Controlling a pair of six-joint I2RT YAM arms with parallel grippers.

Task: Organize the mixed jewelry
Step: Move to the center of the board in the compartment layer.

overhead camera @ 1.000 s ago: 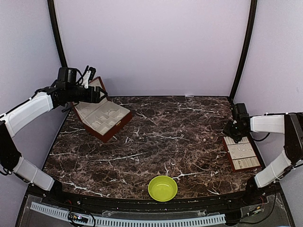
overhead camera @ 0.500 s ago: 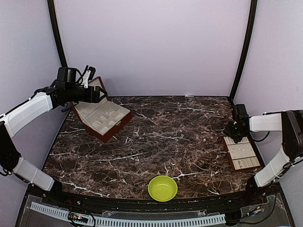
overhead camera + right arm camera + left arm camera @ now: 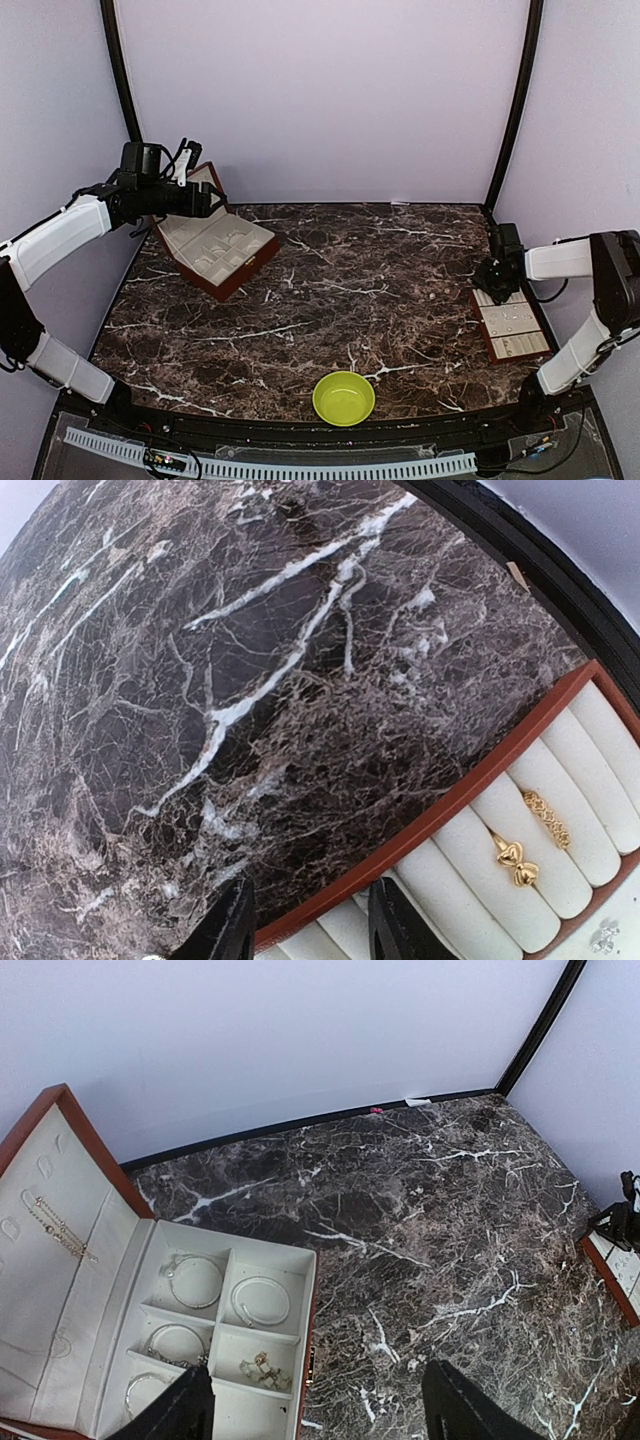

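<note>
**A:** How do the right jaws stand?

**B:** Partly spread. The two dark fingers (image 3: 228, 925) have a gap between them. Through it I see only the desk (image 3: 350, 260), a brown rim and some white padded rows, so they pinch nothing. They hang low at the far end of the tray (image 3: 420, 812), by the right edge of the desk.

**A:** And the left jaws?

**B:** Widely spread, with nothing in them. They are held high over the open box (image 3: 310, 1310) at the far left.

**A:** Where is the jewelry?

**B:** The box holds four hoops (image 3: 195, 1282), each in its own compartment. The fourth is half hidden behind a finger. One small heap of tiny pieces (image 3: 262, 1368) lies in a fifth compartment, and one chain (image 3: 55, 1228) lies on the lid's lining. In the padded rows of the tray there are two gold rings, a bow ring (image 3: 512, 860) and a patterned ring (image 3: 547, 818). There is also one glittering piece (image 3: 603, 938) at the picture's edge.

**A:** And the other things?

**B:** One box, one tray and one green bowl (image 3: 344, 398) at the near edge. I cannot make out anything in the bowl.

**A:** Which step is in hand?

**B:** I judge the sorting is close to its end, and the right jaws are busy at the tray.

**A:** What does the next move call for?

**B:** Probably a search for any leftover piece. A pale bead is hard to tell from the white veins of the desk. A tiny piece would need a narrow, straight pinch and a careful aim into one row.
</note>
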